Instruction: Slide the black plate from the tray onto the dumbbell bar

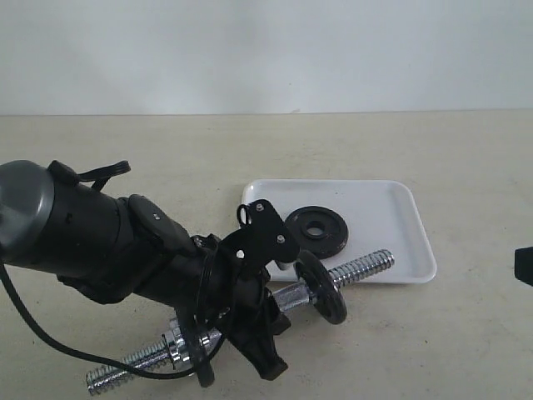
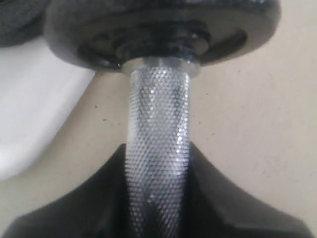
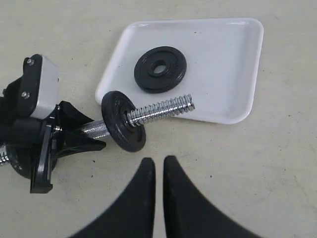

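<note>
A black plate [image 1: 316, 231] [image 3: 160, 69] lies flat on the white tray [image 1: 391, 208] [image 3: 223, 64]. The chrome dumbbell bar [image 1: 362, 268] [image 3: 158, 110] lies on the table, its threaded end over the tray's near rim. A second black disc [image 1: 323, 287] [image 3: 124, 121] sits threaded on the bar. My left gripper [image 1: 260, 321] [image 2: 157, 148] is shut on the bar's knurled middle [image 2: 158, 114], a jaw pressed to each side. My right gripper [image 3: 158, 161] hovers shut and empty over bare table near the bar; only its tip [image 1: 525, 267] shows at the exterior view's right edge.
Another black disc with a chrome nut [image 1: 196, 350] sits near the bar's lower-left threaded end. The left arm's bulky body and cable [image 1: 75, 233] fill the lower left. The tray's corner [image 2: 29, 114] lies beside the bar. A pale wall stands behind the table.
</note>
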Available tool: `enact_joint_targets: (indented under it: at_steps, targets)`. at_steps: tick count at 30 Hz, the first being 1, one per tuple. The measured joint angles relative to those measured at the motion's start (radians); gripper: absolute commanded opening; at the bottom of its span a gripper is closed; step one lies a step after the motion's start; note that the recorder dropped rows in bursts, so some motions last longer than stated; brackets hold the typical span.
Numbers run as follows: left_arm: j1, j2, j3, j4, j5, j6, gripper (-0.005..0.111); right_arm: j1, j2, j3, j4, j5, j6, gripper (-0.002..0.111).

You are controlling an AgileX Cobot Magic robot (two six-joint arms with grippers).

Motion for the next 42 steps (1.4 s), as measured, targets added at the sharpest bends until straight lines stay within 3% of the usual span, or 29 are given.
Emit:
enact_joint_targets:
  at_steps: [23,42]
  targets:
    - [0.0,0.002,0.0,0.005,-0.002,0.005,0.004,0.0,0.0,0.0,0.0,0.002,0.0,0.001]
    - [0.0,-0.013,0.002,0.013,0.096,-0.029,0.004,0.0,0.0,0.0,0.0,0.002,-0.004,0.001]
